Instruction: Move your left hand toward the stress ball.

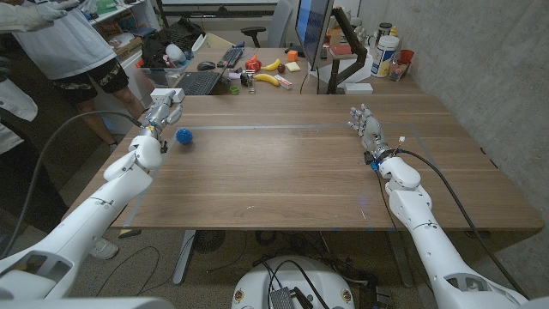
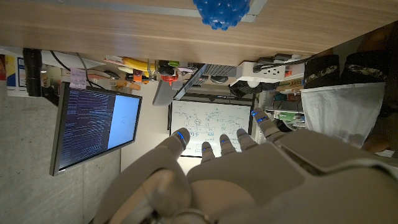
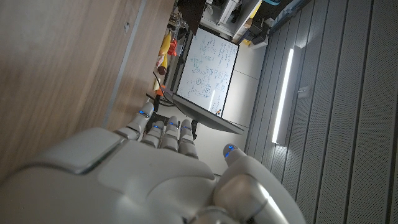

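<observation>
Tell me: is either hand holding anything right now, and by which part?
Nothing is held. The left hand sits just beside the blue stress ball, fingers extended and apart from it. The right hand is open over bare table.

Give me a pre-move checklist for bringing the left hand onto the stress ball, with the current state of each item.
1. Stress ball lying free on the wooden table: ok.
2. Left hand empty, fingers apart: ok.
3. Left hand touching the ball: not ok, a gap shows in the head view.
4. Table between hand and ball bare: ok.
5. Right hand far from the ball: ok.
6. Person beyond the table's left corner, near the left arm: cannot tell whether out of the way.
</observation>
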